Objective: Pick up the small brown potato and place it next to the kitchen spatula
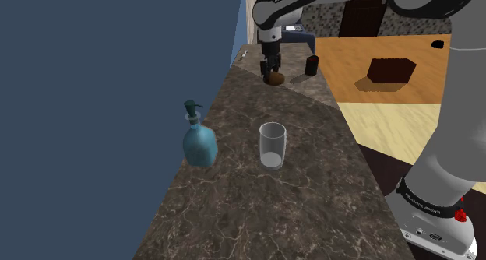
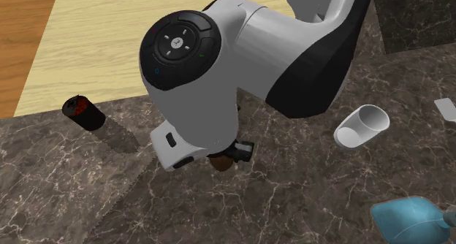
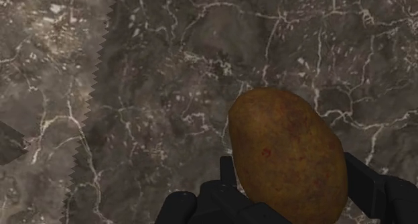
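Potato (image 3: 288, 155) is clasped btwn fingers of gripper (image 1: 272, 67), at far end of marble counter (image 1: 234, 212), low over surface. Grasp looks done, can't tell if lifted. Carry & set-down by spatula left to do.

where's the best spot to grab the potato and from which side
Grip the potato across its narrower middle, coming straight down from above. It is a long oval whose rounded ends might slip, and the counter blocks it from below. The gripper clasps it this way.
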